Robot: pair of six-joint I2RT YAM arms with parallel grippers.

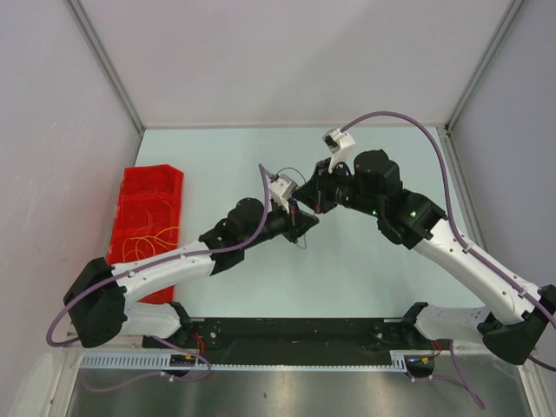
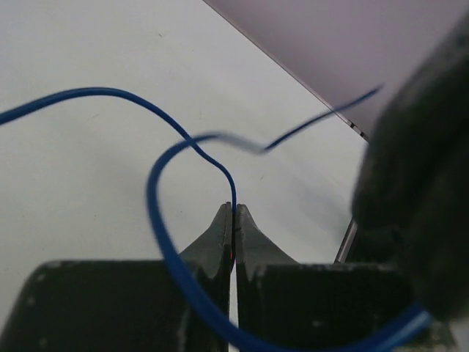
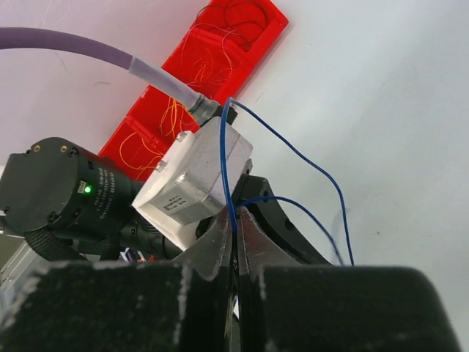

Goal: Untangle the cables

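A thin blue cable [image 2: 149, 192] curls in loops above the table between my two grippers. My left gripper [image 2: 234, 210] is shut on one strand of it at the fingertips; a wide loop hangs in front of its jaws. My right gripper [image 3: 235, 220] is shut on the same blue cable [image 3: 224, 169], right against the left wrist's white camera block [image 3: 192, 178]. In the top view the left gripper [image 1: 303, 220] and the right gripper [image 1: 315, 201] overlap over the middle of the table. Several thin orange cables [image 1: 149, 240] lie in the red tray.
A red compartment tray [image 1: 153, 170] stands along the left wall; it also shows in the right wrist view [image 3: 245, 45] with orange wires [image 3: 173, 117] inside. Grey walls close the table on three sides. The right gripper's dark body [image 2: 421, 191] fills the right of the left wrist view.
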